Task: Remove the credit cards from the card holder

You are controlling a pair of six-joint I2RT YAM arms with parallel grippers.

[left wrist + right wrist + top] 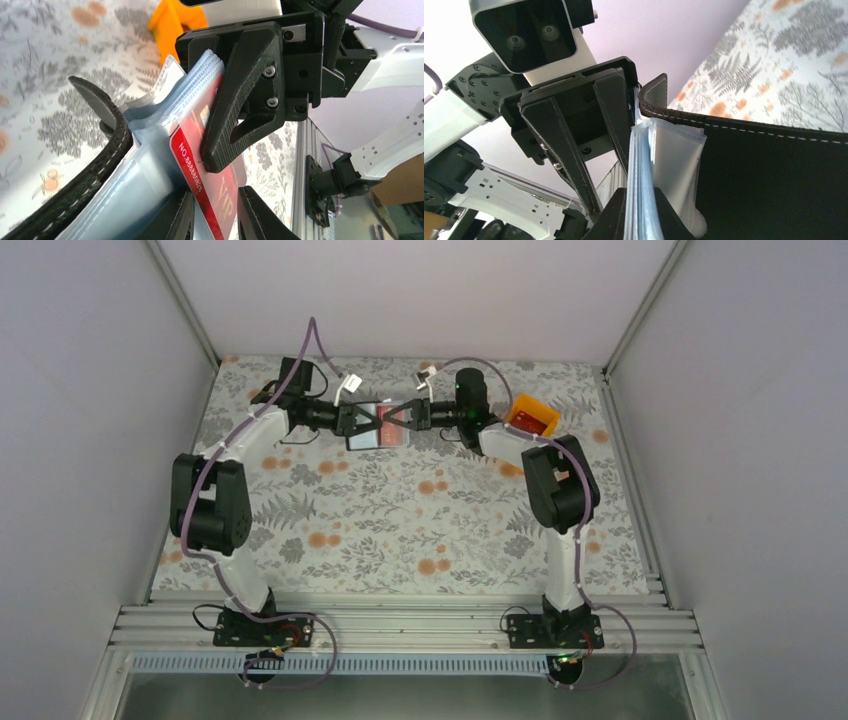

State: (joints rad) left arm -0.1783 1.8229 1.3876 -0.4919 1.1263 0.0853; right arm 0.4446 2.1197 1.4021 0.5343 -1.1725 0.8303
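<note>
Left tool (216, 202) straddles red card (192, 165), grip unclear | right tool (640, 210) clenched on card holder (774, 185) | card unseen from right wrist

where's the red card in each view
top external: red card top centre, at the card holder
left wrist: card lower centre, running to the bottom edge
right wrist: not visible
shared landmark: the black card holder cover, in all three

You are looking at one card holder (90, 180), with one orange bin (535, 412) sitting at its three o'clock. One credit card (220, 200) is showing, and two grippers are meeting there: left gripper (374, 423), right gripper (400, 420).
</note>
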